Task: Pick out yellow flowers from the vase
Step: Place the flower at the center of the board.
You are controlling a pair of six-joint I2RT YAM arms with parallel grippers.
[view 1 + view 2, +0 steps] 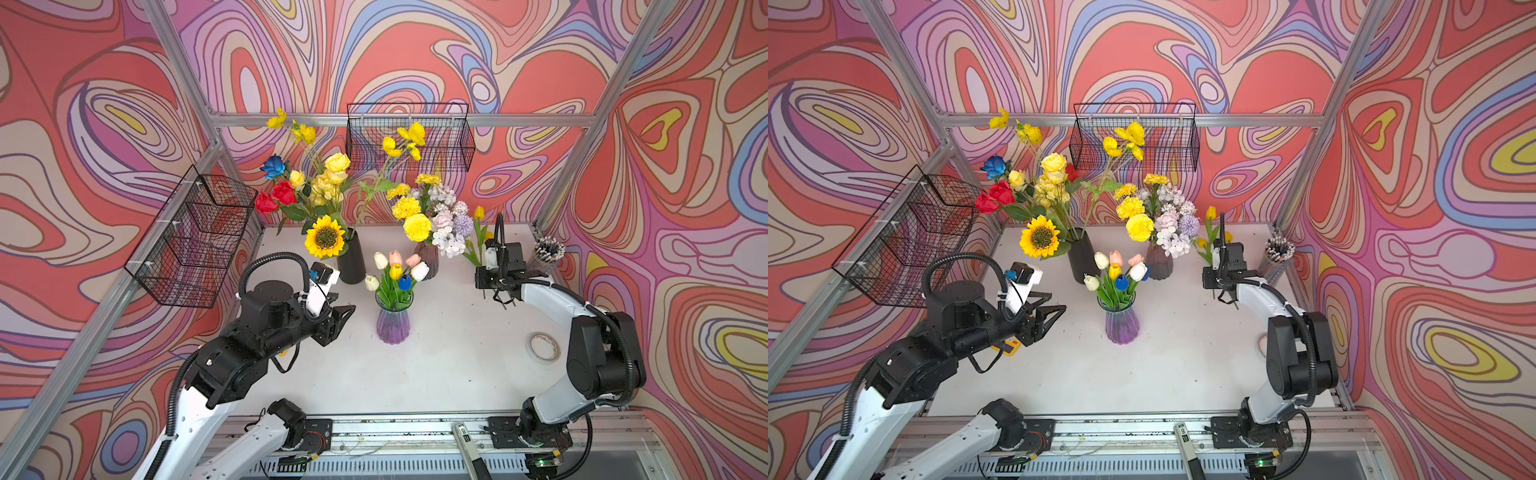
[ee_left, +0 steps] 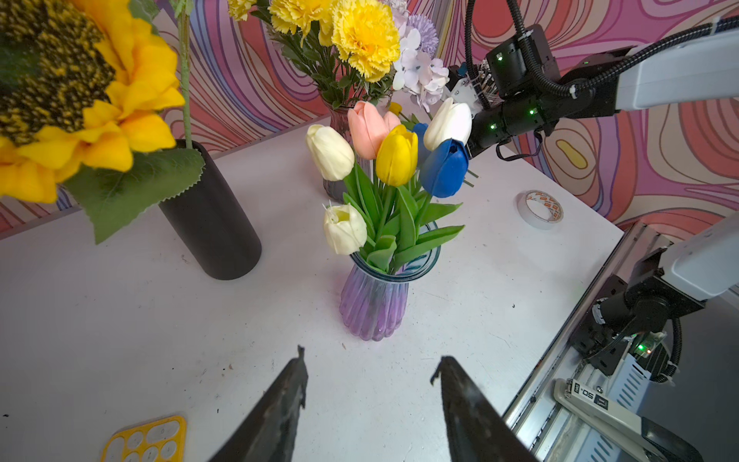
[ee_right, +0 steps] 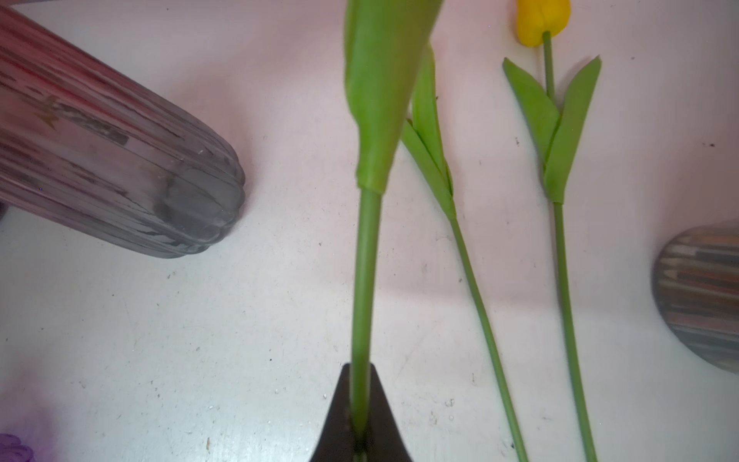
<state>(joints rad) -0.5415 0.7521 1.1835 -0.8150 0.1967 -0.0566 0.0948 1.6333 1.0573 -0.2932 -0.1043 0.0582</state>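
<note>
1. Right gripper (image 3: pixel 361 374). Fingers (image 3: pixel 340 416) pressed together, pinching the green stem of the held tulip (image 3: pixel 366 280). In both top views its yellow bloom stands upright above the gripper, at 2 o'clock on the table (image 1: pixel 436 374).
2. Lying tulip (image 3: pixel 570 132). Flat on the table just beside the held stem, yellow head showing. A second stem (image 3: pixel 427 112) lies between the two, its head out of frame.
3. Left gripper (image 2: pixel 370 360). Fingers (image 2: pixel 280 408) spread apart, nothing between them. It is above the table at 9 o'clock from the purple vase (image 2: pixel 374 300).
4. Purple vase, table centre. It holds one yellow tulip (image 2: pixel 396 156) upright among white, pink and blue tulips.
5. Black vase (image 2: pixel 212 232), 11 o'clock. It holds the sunflower (image 2: pixel 60 92), yellow roses (image 1: pixel 337 163) and small yellow blossoms (image 1: pixel 411 135) on long stems, along with red and blue roses.
6. Ribbed vase (image 3: pixel 140 160), 1 o'clock, between the black vase and the right gripper. It holds the marigolds (image 1: pixel 417 226) beside pale lilac flowers.
7. Pencil cup (image 1: pixel 548 251), 2 o'clock corner.
8. Tape roll (image 1: pixel 543 348), 4 o'clock.
9. Yellow stencil (image 2: pixel 148 440), on the table under the left arm.
</note>
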